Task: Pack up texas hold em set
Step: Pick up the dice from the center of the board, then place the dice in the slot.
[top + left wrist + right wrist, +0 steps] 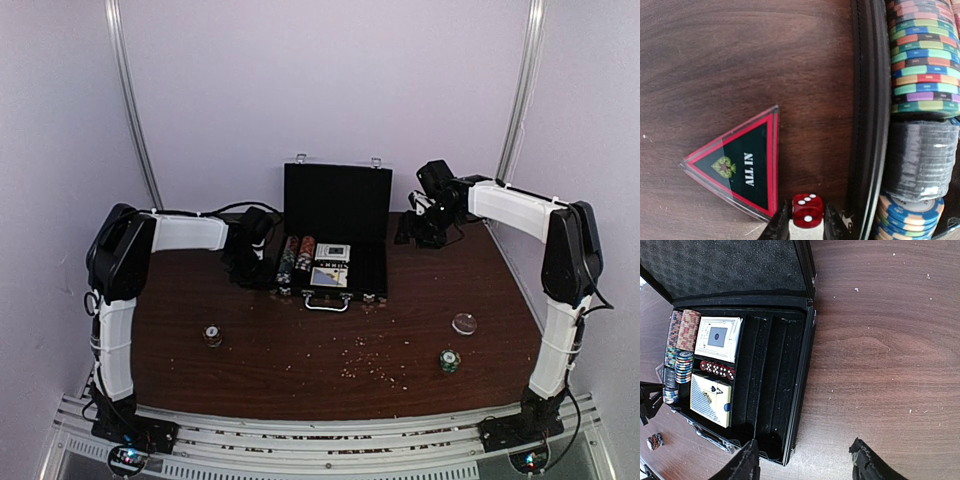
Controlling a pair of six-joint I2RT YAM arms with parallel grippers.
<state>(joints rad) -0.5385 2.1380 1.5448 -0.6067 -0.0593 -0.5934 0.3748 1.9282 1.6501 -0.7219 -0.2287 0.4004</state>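
The black case [336,205] stands open at the table's back middle, lid upright. Its tray [771,385] holds striped chips [682,337], two card decks [717,337], and a row of red dice [717,369]; the right slots hold nothing. My left gripper [807,221] is by the case's left wall [869,125], slightly open around a red die [807,209] low over the table. An "ALL IN" triangle [737,167] lies beside it. My right gripper [805,465] is open and empty over the table at the case's right front corner.
Loose on the table are a small chip stack [213,335] at front left, a green chip stack [449,360] at front right, and a clear round disc [464,323]. Pale crumbs [375,362] are scattered across the front middle.
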